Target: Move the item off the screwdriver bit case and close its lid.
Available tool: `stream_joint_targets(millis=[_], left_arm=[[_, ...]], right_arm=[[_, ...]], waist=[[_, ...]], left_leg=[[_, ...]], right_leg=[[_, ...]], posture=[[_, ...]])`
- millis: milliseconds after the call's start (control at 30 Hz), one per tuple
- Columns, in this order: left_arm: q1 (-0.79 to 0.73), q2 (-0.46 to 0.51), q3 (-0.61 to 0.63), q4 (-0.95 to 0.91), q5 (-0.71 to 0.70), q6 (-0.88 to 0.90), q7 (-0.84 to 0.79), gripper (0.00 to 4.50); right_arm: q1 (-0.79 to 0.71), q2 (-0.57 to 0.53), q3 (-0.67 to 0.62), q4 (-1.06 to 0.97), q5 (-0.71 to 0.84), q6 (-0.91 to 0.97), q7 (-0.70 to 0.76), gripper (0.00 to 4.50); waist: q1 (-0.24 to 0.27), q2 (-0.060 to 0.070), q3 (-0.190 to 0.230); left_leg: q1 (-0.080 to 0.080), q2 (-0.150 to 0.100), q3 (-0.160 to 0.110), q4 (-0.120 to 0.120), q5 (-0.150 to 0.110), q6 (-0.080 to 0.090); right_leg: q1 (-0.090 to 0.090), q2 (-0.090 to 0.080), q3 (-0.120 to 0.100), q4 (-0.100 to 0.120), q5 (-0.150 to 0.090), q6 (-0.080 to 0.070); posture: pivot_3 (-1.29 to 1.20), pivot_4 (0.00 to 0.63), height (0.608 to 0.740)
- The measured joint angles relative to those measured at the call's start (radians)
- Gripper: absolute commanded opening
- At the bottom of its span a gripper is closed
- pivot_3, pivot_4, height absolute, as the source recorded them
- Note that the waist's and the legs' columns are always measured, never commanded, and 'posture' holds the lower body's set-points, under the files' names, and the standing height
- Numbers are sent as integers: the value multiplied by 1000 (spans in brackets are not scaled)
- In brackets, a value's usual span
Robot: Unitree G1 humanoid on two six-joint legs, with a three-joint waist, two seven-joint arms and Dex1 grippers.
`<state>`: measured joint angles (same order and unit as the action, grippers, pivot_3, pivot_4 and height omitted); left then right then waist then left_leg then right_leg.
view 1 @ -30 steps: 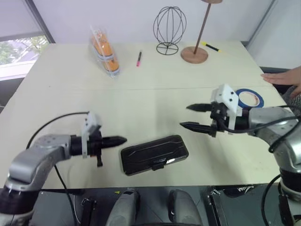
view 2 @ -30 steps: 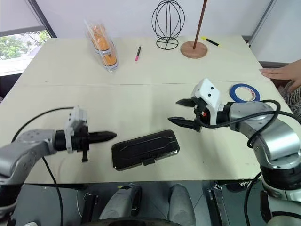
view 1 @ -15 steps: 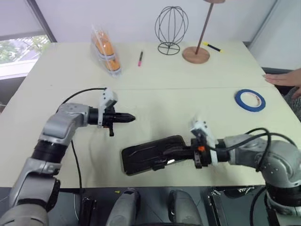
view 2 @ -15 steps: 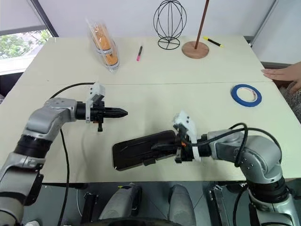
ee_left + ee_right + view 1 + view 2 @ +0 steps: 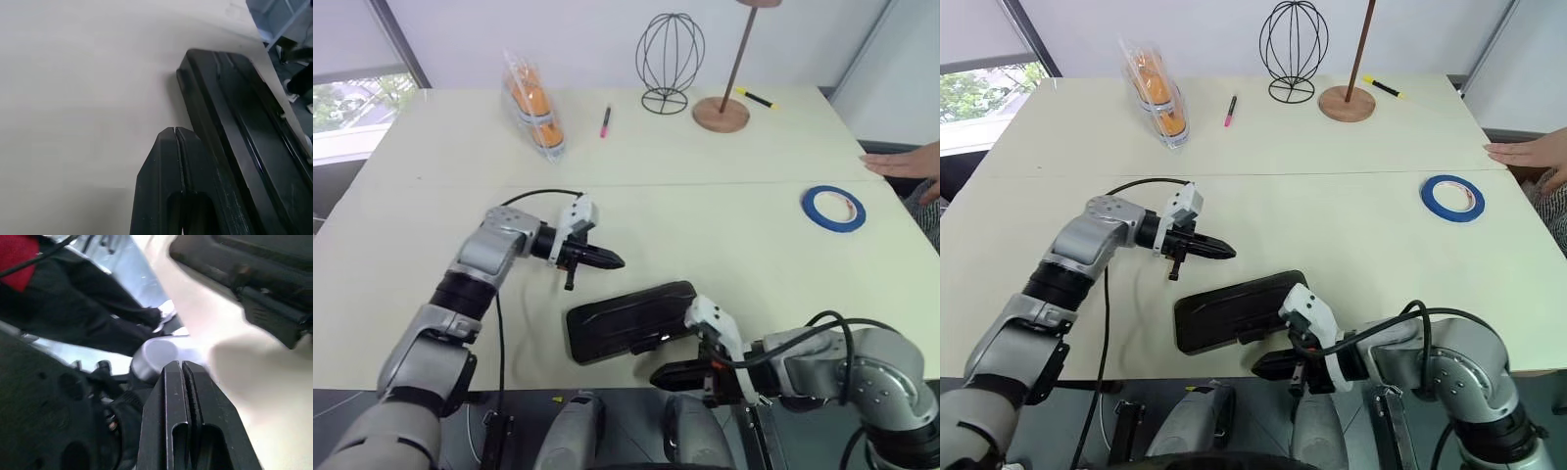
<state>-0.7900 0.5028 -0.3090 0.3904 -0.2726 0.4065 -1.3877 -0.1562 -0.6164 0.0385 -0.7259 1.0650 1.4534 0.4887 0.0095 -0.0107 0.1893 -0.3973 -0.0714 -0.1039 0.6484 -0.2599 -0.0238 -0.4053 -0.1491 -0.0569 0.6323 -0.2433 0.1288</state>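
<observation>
The screwdriver bit case (image 5: 631, 321) lies flat near the table's front edge, dark, with its lid (image 5: 636, 311) down and the latch tab (image 5: 651, 340) facing me. The roll of blue tape (image 5: 833, 209) rests on the table far to the right, well apart from the case. My left gripper (image 5: 615, 261) is shut and empty, its tip just beyond the case's far edge; the left wrist view has the case (image 5: 244, 147) right beside the fingers (image 5: 166, 161). My right gripper (image 5: 658, 375) is shut and empty, above the front table edge, on my side of the latch tab (image 5: 274, 320).
At the back stand a clear bag of orange items (image 5: 533, 103), a pink pen (image 5: 604, 121), a wire sphere (image 5: 669, 61), a wooden stand base (image 5: 721, 115) and a yellow marker (image 5: 754, 97). A person's hand (image 5: 906, 162) rests on the right table edge.
My right gripper shut, swung left from near the tape to the case's right end, then moved toward me to the front edge. My left gripper moved up and right to the case's far side.
</observation>
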Motion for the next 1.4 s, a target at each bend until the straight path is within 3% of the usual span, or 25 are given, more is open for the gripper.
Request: stream_joint_targets(millis=[167, 567, 833, 1400], left_arm=[[-7, -59, -33, 75, 59, -81, -6, 0], [-11, -130, -71, 206, 191, -302, 1, 0], [-21, -178, -72, 213, 217, -325, -6, 0], [4, -149, -71, 136, 240, -335, -32, 0]], right_arm=[[-6, 124, 11, 31, -46, 55, -179, 54], [20, 277, -16, -7, -106, 153, -355, 54], [8, 313, -3, -21, -148, 154, -406, 54], [-24, 397, 83, -23, -252, 154, -434, 54]], waist=[[-1, 0, 0], [-1, 0, 0], [-11, 0, 0], [-26, 1, 0]], left_leg=[[0, 0, 0, 0, 0, 0], [0, 0, 0, 0, 0, 0], [1, 0, 0, 0, 0, 0], [2, 0, -1, 0, 0, 0]], right_leg=[[0, 0, 0, 0, 0, 0], [0, 0, 0, 0, 0, 0], [0, 1, 0, 1, 0, 0], [0, 1, 0, 2, 0, 0]], posture=[[0, 150, 740], [0, 150, 740], [0, 150, 740], [0, 150, 740]])
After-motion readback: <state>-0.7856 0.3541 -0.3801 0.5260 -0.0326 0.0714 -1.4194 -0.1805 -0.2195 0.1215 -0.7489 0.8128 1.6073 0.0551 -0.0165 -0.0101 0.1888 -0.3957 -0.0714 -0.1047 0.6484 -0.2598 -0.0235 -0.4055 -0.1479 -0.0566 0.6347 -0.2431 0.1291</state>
